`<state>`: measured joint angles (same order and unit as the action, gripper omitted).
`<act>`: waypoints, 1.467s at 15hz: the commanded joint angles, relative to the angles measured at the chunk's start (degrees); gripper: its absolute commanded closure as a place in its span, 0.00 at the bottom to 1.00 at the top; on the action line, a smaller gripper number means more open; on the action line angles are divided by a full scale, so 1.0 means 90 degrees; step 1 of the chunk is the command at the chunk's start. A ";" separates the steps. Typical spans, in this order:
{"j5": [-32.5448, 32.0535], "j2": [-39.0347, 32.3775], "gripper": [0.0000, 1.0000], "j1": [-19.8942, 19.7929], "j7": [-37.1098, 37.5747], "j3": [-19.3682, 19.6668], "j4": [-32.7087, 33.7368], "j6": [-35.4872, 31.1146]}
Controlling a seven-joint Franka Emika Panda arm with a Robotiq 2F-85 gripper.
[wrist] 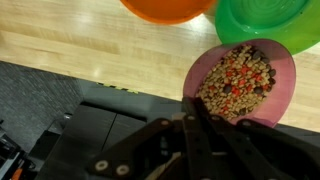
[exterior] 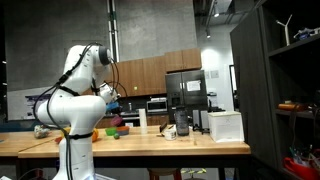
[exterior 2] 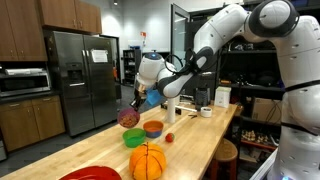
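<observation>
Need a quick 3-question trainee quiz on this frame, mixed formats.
1. True or false: the pincer stands wide open.
2. Which colour bowl holds the mixed nuts and bits? A orange, B green, C pink.
3. Fill in: the tabletop is made of ___.
Key: 1 false, it is shut at the rim of the pink bowl. 2 C. 3 wood.

arm (exterior 2: 215,45): stretched forward, wrist bent down | gripper (exterior 2: 134,102): jaws closed, pointing down
</observation>
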<state>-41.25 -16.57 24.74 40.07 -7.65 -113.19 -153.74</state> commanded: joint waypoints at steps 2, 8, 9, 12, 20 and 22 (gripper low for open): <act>-0.0622 -0.0007 0.99 0.0065 0.0460 0.0185 -0.0093 -0.0643; -0.1334 0.0006 0.99 0.0060 0.1018 0.0304 -0.0224 -0.1213; -0.1428 0.0017 0.99 0.0054 0.1045 0.0313 -0.0267 -0.1272; -0.1736 0.0066 0.99 0.0075 0.1137 0.0353 -0.0344 -0.1307; -0.3153 0.0026 0.99 0.0300 0.1500 0.0441 -0.0213 -0.0835; -0.3388 0.0013 0.99 0.0346 0.1518 0.0413 -0.0206 -0.0680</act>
<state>-67.92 -17.19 26.39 52.18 -4.70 -115.29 -162.13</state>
